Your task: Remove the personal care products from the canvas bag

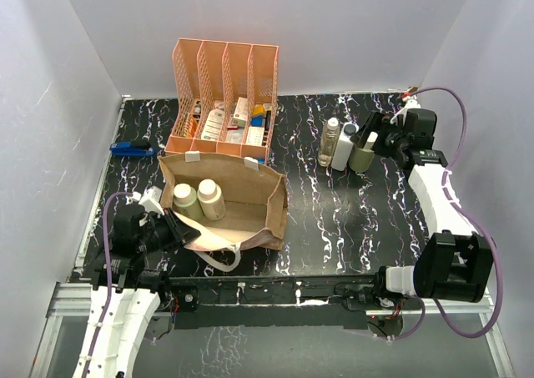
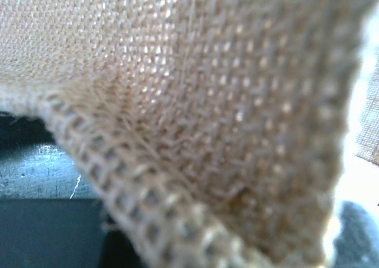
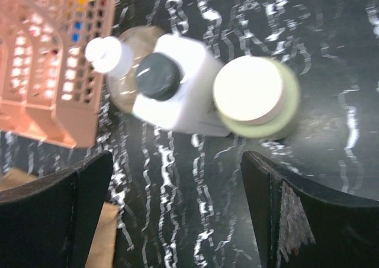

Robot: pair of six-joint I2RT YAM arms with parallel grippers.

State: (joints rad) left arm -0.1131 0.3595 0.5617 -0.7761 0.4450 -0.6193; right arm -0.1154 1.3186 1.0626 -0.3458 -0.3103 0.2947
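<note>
The tan canvas bag (image 1: 250,201) stands open at centre-left, with one pale green and one beige bottle with cream caps upright inside. My left gripper (image 1: 177,229) is at the bag's near-left wall. The weave (image 2: 195,114) fills the left wrist view and hides the fingers, and the wall looks pinched in the jaws. Three bottles stand on the table at the right: clear (image 1: 330,142) (image 3: 112,58), white squarish with a dark cap (image 1: 345,144) (image 3: 183,96), and olive (image 1: 363,153) (image 3: 251,90). My right gripper (image 1: 385,136) (image 3: 177,220) is open and empty, just clear of them.
An orange slotted file rack (image 1: 224,78) (image 3: 41,73) holding small boxes and tubes stands right behind the bag. A blue object (image 1: 133,150) lies at the far left edge. White walls enclose the black marbled table (image 1: 334,211).
</note>
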